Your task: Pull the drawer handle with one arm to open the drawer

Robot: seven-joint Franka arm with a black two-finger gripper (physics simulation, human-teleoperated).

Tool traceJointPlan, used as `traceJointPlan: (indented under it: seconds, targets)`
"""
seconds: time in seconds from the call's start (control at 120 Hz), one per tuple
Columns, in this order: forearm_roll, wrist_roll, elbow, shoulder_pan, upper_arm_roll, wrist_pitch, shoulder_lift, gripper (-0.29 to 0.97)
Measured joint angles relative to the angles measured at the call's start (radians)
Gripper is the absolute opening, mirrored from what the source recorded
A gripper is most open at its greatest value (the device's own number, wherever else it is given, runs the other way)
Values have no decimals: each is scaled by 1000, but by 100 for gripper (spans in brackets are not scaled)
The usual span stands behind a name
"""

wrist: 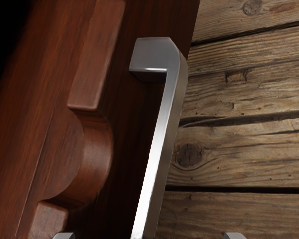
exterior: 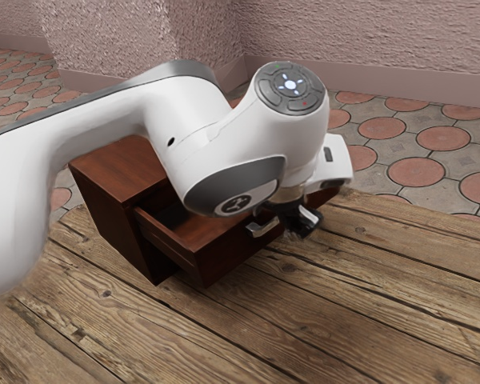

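A dark red wooden cabinet [exterior: 116,172] stands on the plank table. Its drawer [exterior: 216,252] is pulled part of the way out, and a dark gap shows behind the drawer front. A silver bar handle [exterior: 262,230] is fixed on that front. My gripper [exterior: 286,222] hangs at the handle under the white hand, which hides most of it. In the wrist view the handle [wrist: 162,134] runs just under the hand beside the drawer's carved front [wrist: 79,149]. Two grey fingertips [wrist: 65,235] stand wide apart on either side of the bar, so the gripper is open.
The plank table [exterior: 344,304] stretches toward the exterior view's right and front of the drawer. Beyond its far edge lies a tiled floor [exterior: 416,152] below pink walls. My white arm [exterior: 104,152] crosses above the cabinet from the exterior view's left.
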State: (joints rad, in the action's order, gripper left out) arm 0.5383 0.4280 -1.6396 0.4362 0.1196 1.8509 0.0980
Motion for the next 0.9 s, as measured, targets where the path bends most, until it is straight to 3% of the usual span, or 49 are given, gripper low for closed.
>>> traceJointPlan:
  seconds: [0.133, 0.3, 0.358, 0.4, 0.533, 0.9]
  targets:
    - [-15, 8, 44, 2, -2, -33, -29, 39]
    - [-306, 229, 202, -29, 15, -168, -137, 54]
    - [-370, 333, 244, -38, 42, -248, -201, 57]
    - [-399, 398, 245, -98, 59, -296, -230, 59]
    - [-434, 579, 112, -248, 66, -399, -303, 63]
    - [-494, 909, 4, -328, 46, -453, -347, 67]
